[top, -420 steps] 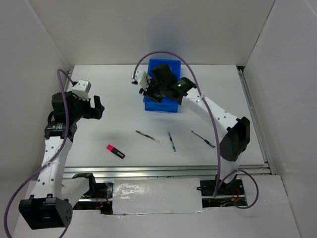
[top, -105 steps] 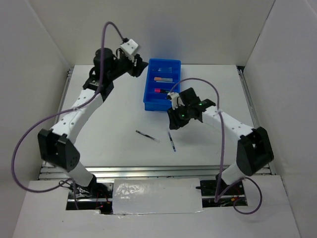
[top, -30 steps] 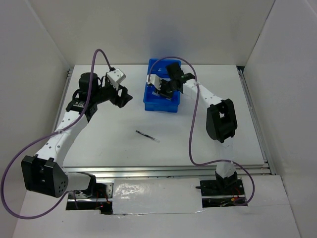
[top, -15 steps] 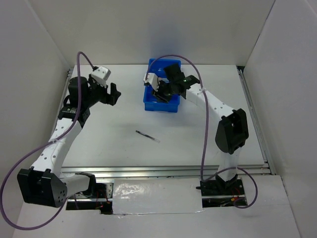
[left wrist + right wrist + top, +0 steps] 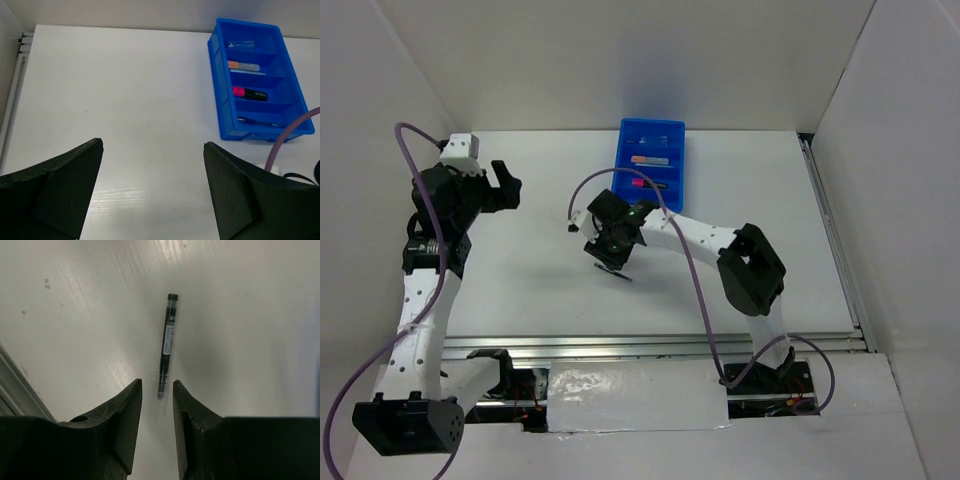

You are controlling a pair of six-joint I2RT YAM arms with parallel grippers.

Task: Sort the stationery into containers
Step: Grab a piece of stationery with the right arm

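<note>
The blue tray (image 5: pixel 652 123) stands at the table's back middle. In the left wrist view the tray (image 5: pixel 216 90) holds, from far to near, a clear bottle (image 5: pixel 241 44), an orange highlighter (image 5: pixel 243 65) with a thin pale pen, a pink-red highlighter (image 5: pixel 249 93) and a dark pen (image 5: pixel 257 121). One more dark pen (image 5: pixel 167 342) lies on the table; in the top view this pen (image 5: pixel 617 272) pokes out under my right gripper (image 5: pixel 608 250). My right gripper (image 5: pixel 157 385) is narrowly open, the pen still below its fingertips, not gripped. My left gripper (image 5: pixel 505 185) is open and empty, far left of the tray.
White walls enclose the table on three sides. A metal rail runs along the near edge (image 5: pixel 620 343) and another along the right side (image 5: pixel 830 230). The right arm's purple cable (image 5: pixel 287 135) arches in front of the tray.
My right gripper has left the tray and dropped to the pen on the table. My left arm has swung further left, away from the tray.
</note>
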